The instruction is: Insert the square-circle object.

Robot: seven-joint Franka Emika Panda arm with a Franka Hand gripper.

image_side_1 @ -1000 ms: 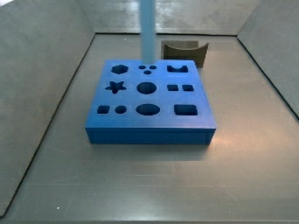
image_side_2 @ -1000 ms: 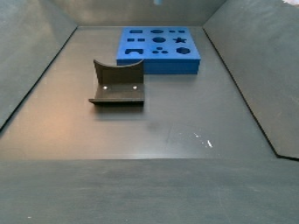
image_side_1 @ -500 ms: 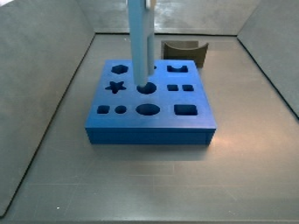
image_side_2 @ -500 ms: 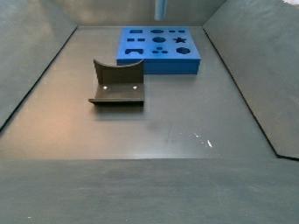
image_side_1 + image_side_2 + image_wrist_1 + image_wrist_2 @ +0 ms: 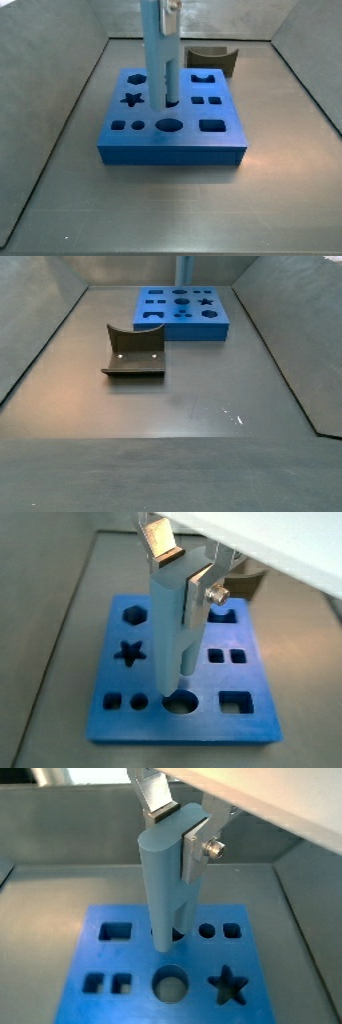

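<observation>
i see the gripper clamped on the upper part of the square-circle object, upright over the holed block, centre holes. i judge it light, rigid, smooth; high grip suits, slip possible.

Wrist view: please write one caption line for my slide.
Gripper holds the tall light-blue bar upright above the dark-blue holed block.
</observation>
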